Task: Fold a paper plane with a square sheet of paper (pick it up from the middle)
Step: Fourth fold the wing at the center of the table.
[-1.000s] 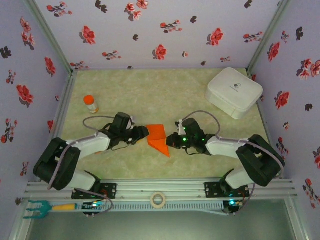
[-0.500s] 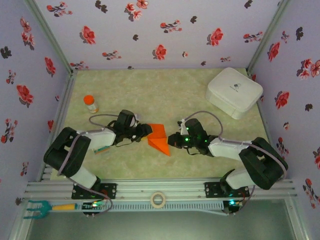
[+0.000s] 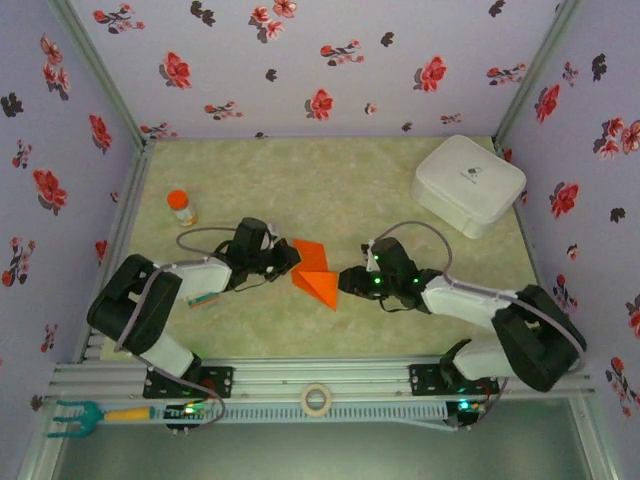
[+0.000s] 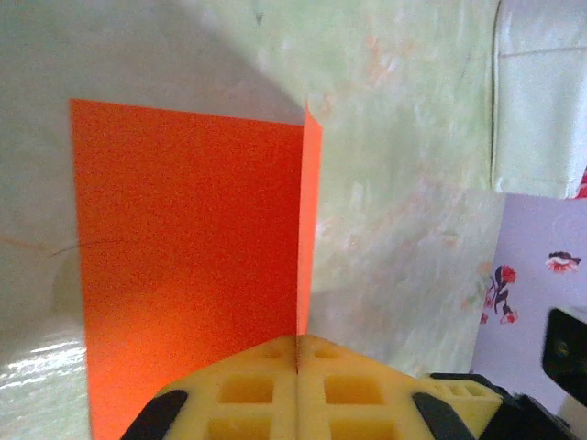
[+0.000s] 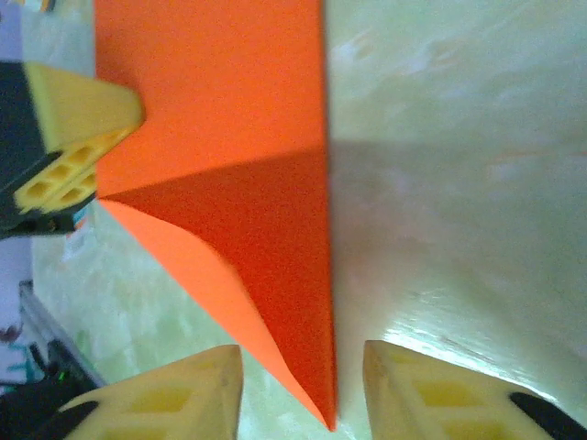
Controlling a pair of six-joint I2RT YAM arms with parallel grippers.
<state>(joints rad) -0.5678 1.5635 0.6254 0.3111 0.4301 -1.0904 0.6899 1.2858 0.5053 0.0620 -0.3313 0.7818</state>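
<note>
1. The thin, bright orange-red sheet of paper [image 3: 315,275] is folded into a smaller creased shape with one sharp point toward the near edge. It lies on the middle of the bench [image 3: 330,180], a pale green marbled surface, between the two arms.
2. In the left wrist view we see the paper [image 4: 188,257] as a broad flat panel with a narrow flap standing up along the crease on its right side.
3. The left end effector [image 3: 288,262] meets the paper's left edge. From its own camera we see its yellow fingers [image 4: 238,390] pressed together, with the upright flap running straight into the seam between them, so it is pinching the paper.
4. The right end effector [image 3: 345,283] sits at the paper's right side, close to the point. In the right wrist view its yellow fingers [image 5: 197,394] stand spread, and the paper's sharp tip lies in the gap between them, unpinched.
5. A rounded white case [image 3: 468,185] rests in the far right corner of the bench, well apart from the paper.
6. A small bottle with an orange cap [image 3: 182,208] stands upright near the left wall.
7. A small printed packet [image 3: 205,299] lies partly hidden beneath the left arm.
8. A roll of tape [image 3: 316,400] sits on the metal rail at the near edge, and a teal-headed tool with a yellow handle [image 3: 85,415] lies at its left end.
9. Lilac walls printed with red flowers [image 3: 300,60] enclose the bench on three sides.
</note>
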